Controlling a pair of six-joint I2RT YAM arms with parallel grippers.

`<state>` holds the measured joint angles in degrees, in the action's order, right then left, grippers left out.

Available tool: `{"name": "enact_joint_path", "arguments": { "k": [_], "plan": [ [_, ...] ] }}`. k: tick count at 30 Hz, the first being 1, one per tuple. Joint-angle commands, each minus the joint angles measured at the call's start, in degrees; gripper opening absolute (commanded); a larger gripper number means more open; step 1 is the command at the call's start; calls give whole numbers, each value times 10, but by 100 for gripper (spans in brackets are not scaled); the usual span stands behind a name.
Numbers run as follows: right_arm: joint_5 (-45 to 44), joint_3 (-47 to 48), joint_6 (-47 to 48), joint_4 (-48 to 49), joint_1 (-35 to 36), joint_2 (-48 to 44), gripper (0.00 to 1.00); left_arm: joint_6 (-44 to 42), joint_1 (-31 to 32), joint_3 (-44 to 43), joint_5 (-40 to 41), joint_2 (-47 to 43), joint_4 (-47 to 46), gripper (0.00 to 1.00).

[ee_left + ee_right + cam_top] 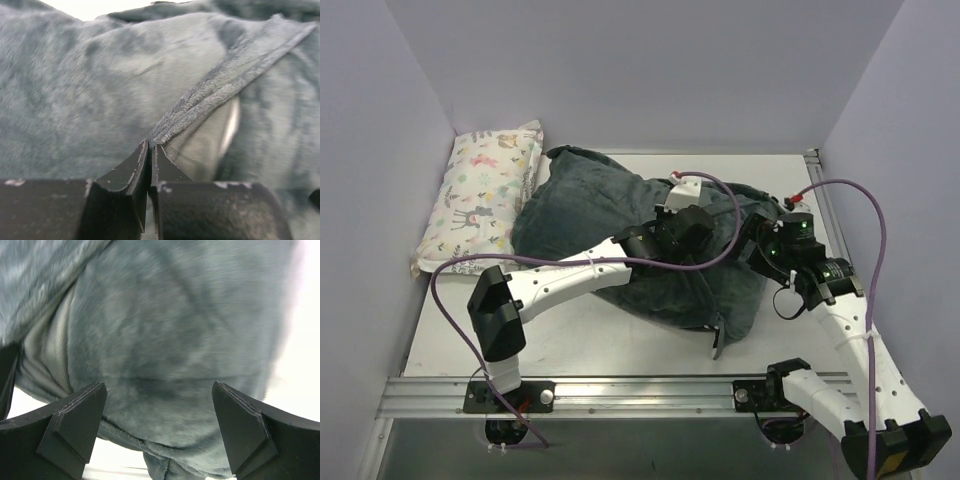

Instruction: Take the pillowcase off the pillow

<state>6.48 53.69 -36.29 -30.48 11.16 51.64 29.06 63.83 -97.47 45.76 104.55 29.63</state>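
Top view: fixed, high, behind the left arm (pixel 570 280) and right arm (pixel 850 345), facing down and forward. It takes in the whole desk (pixel 600 340), the walls (pixel 650 70) and the pillowcase (pixel 590 215) at mid-distance.
Left wrist view: looks along the left fingers (pixel 125 182) at its bottom edge. It is very near, and plush fills the frame.
Right wrist view: looks out between the right fingers (pixel 75 422) at its lower corners, equally near.
Shared ground: the pillowcase, in all three.

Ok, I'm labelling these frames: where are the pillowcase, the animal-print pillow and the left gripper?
pillowcase (pixel 580 215): top view, grey plush face.
animal-print pillow (pixel 485 195): top view, middle of printed face.
left gripper (pixel 151 148): left wrist view, between its fingertips.
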Motion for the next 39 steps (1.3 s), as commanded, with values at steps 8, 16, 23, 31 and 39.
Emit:
{"name": "enact_joint_path", "arguments": {
  "k": [8, 16, 23, 31, 39],
  "plan": [
    [-173, 98, 12, 13, 178, 102, 92, 79, -80, 137, -94, -95, -47, 1],
    [-212, 117, 12, 6, 212, 188, 90, 117, -127, 213, -156, -111, -104, 0],
    [-170, 45, 27, -9, 108, 130, 20, 137, -150, 238, -182, -86, -132, 0],
    [-99, -60, 40, -25, -129, 38, 0, 141, -203, 262, -207, -94, -128, 0],
    [56, -194, -14, 163, -164, 154, 0, 98, -238, 282, -260, -121, -149, 0]
  ]
}}
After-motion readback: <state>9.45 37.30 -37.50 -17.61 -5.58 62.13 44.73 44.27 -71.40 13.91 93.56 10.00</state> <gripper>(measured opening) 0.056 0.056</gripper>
